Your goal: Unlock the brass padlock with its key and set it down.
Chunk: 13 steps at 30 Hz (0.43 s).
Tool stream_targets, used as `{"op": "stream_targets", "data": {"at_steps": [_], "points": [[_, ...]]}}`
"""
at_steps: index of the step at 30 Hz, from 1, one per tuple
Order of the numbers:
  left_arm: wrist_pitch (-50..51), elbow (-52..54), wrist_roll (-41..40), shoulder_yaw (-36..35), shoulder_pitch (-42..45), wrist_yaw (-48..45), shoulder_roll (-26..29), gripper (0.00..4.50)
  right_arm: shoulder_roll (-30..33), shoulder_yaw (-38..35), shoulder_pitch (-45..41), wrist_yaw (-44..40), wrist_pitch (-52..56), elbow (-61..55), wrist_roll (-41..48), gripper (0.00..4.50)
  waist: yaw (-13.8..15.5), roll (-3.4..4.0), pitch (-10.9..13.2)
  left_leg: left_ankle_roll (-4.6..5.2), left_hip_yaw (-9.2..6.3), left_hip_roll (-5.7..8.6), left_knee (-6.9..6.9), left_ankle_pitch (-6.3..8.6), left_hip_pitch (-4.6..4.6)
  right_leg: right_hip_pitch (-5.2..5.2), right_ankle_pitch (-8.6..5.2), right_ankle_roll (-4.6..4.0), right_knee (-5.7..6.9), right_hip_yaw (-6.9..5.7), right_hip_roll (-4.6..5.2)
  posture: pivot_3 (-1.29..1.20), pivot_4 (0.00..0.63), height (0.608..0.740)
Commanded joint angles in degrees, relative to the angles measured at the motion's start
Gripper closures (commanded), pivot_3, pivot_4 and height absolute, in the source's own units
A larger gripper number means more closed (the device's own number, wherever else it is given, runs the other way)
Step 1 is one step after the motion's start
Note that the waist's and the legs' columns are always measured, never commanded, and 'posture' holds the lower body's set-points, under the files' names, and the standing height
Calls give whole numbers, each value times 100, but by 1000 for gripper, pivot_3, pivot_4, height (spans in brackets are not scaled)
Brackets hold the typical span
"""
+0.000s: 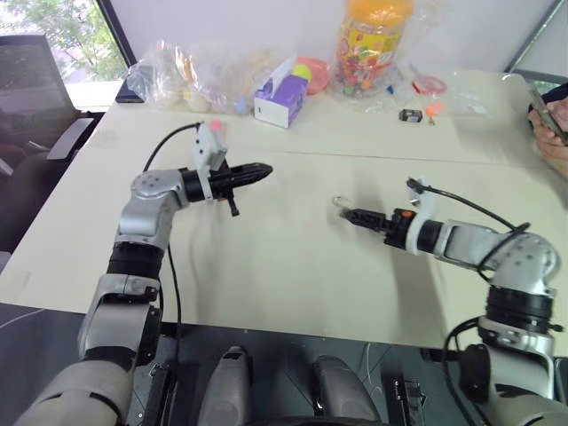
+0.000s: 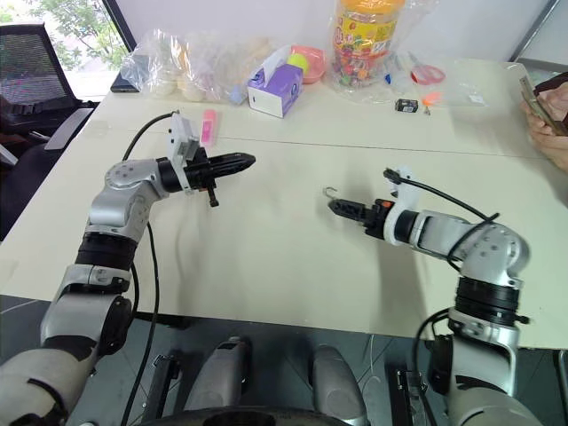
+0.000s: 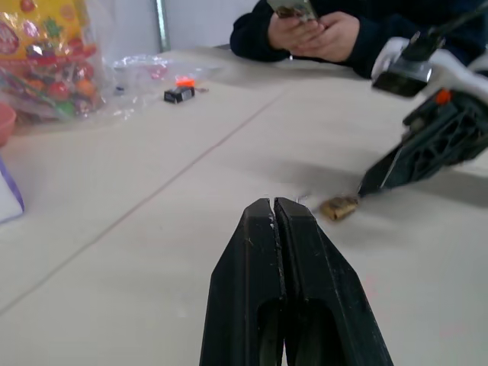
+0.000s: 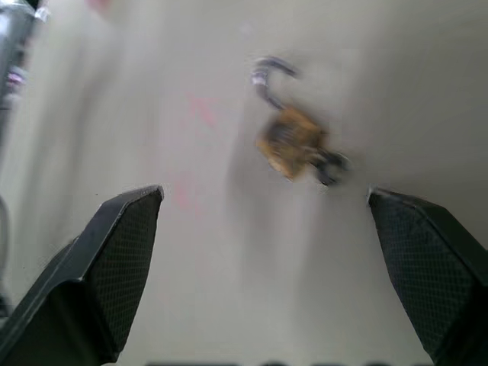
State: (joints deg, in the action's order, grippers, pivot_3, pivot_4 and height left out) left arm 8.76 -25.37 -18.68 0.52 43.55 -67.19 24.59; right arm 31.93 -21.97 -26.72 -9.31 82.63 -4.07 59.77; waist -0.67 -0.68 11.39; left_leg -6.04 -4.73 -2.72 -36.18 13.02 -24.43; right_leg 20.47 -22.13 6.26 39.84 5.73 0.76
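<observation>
The brass padlock point(image 4: 293, 141) lies on the cream table point(image 1: 284, 266), its thin shackle point(image 4: 267, 76) swung open. A small dark stub point(image 4: 329, 163) juts from the body's far end; it looks like the key, though blurred. My right gripper point(image 4: 264, 197) hovers low just short of the padlock, open wide, nothing between its fingers. In the left eye view its tips point(image 1: 348, 214) sit right beside the padlock point(image 1: 340, 204). My left gripper point(image 1: 263, 170) hangs above the table to the left, shut and holding nothing, pointing toward the padlock point(image 3: 338, 207).
Along the far edge stand a candy jar point(image 1: 373, 44), a purple tissue box point(image 1: 280, 98) and plastic bags point(image 1: 177, 71). A small black-and-silver gadget point(image 1: 410, 114) lies near the jar. A person's hands with a phone point(image 1: 552, 120) rest at the far right.
</observation>
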Motion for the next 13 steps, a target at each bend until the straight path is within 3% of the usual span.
{"op": "stream_targets", "data": {"at_steps": [1,9,13], "points": [[202,604,-73,100,-125,-182,145,4500,762,91,379,-603,79,-856,28,17,6,2,1,0,1,1,0,0,-2,0,0,0,-1,0,1,0,150,740],[799,1440,-194,167,-633,-209,334,4500,2714,493,1452,-2206,-1238,-2752,-750,17,-54,7,4,2,1,-4,7,1,0,2,0,0,-12,2,-5,0,150,740],[1137,1675,-258,195,-756,-155,347,4500,3031,439,1858,-2509,-1654,-3079,-1028,17,-31,4,5,3,1,-5,1,2,-1,-3,0,0,-15,2,-5,0,150,740]]}}
